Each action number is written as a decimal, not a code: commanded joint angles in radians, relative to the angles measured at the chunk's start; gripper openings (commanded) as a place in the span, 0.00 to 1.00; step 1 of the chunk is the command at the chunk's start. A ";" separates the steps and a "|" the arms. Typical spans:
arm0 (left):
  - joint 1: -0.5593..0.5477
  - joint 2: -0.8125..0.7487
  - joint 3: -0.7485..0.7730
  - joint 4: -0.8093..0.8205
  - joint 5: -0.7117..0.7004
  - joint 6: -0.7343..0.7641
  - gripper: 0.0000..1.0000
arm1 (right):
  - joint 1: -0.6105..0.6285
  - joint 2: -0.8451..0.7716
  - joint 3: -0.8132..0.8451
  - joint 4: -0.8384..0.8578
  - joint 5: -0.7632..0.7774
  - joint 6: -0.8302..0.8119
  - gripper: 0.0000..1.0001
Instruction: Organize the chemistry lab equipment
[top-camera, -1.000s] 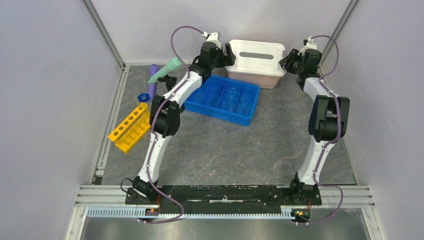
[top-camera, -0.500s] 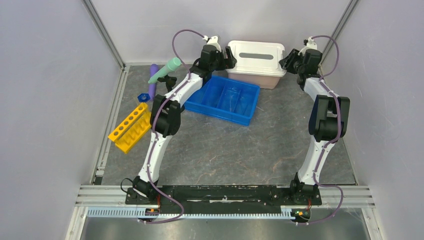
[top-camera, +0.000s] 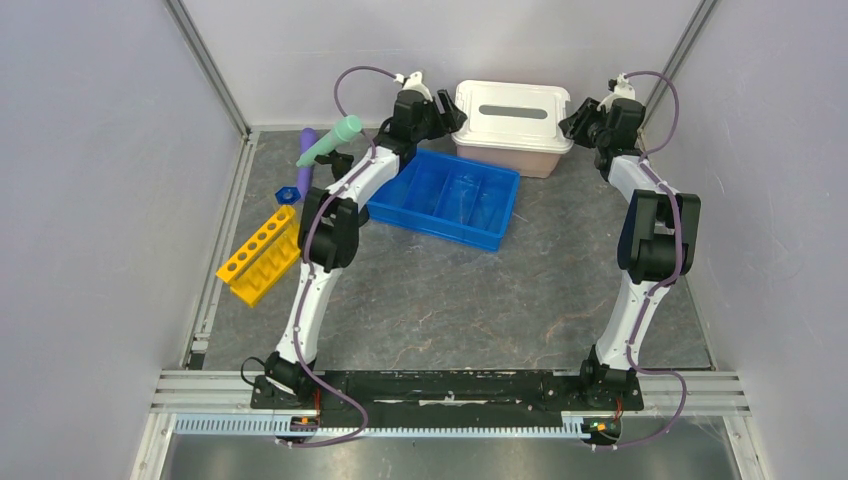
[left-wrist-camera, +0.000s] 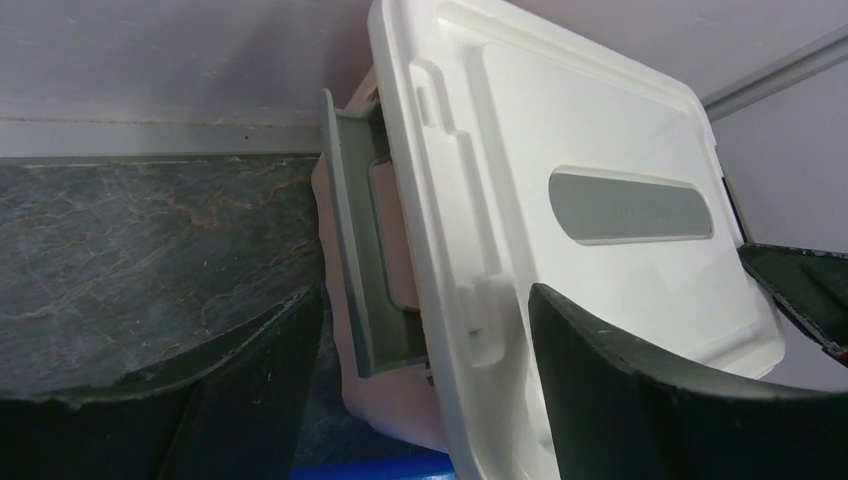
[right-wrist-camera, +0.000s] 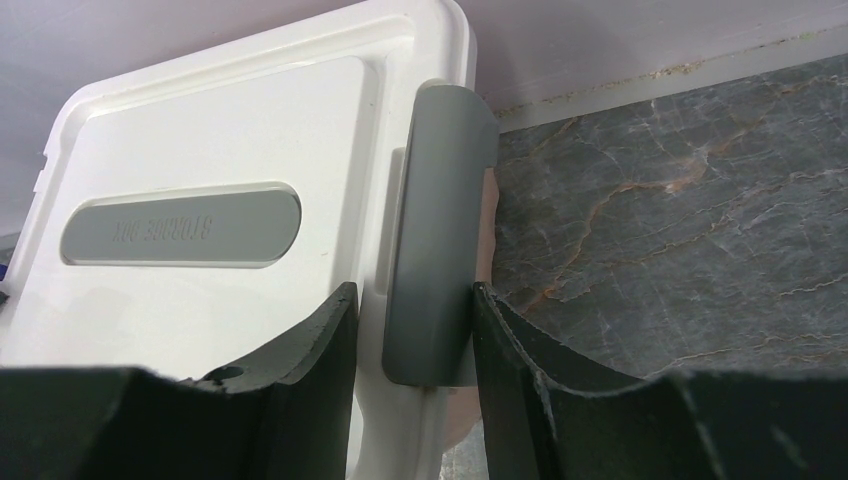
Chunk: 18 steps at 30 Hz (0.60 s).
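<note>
Only the top view shows the yellow tube rack (top-camera: 258, 257), mint-green tube (top-camera: 330, 142) and purple tube (top-camera: 306, 165) — grouped at the tabletop's (top-camera: 450, 300) far left. Only the wrist views show the pink bin's (top-camera: 505, 155) grey latches — left fingers (left-wrist-camera: 620, 380) spread astride the left latch (left-wrist-camera: 362, 260), right fingers (right-wrist-camera: 300, 350) pinching the right latch (right-wrist-camera: 435, 260).

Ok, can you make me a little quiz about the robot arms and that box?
1. True or false: the white lid is off the pink bin.
2. The right gripper is clamped on: A) grey latch, B) blue tray, C) purple tube.
3. What colour is the holed tube rack?
Key: 1 false; 2 A; 3 yellow.
</note>
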<state>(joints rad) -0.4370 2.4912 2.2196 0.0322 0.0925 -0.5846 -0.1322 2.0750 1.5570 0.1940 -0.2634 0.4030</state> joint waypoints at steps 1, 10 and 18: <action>0.004 0.027 0.000 0.055 0.042 -0.058 0.81 | -0.022 0.039 -0.029 -0.075 0.031 -0.021 0.42; 0.004 0.051 -0.003 0.103 0.064 -0.069 0.82 | -0.023 0.042 -0.034 -0.066 0.018 -0.008 0.42; -0.009 0.056 0.000 0.156 0.098 -0.048 0.66 | -0.020 0.032 -0.080 -0.015 -0.040 0.044 0.42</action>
<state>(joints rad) -0.4339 2.5286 2.2181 0.1093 0.1535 -0.6331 -0.1417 2.0758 1.5356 0.2317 -0.2852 0.4259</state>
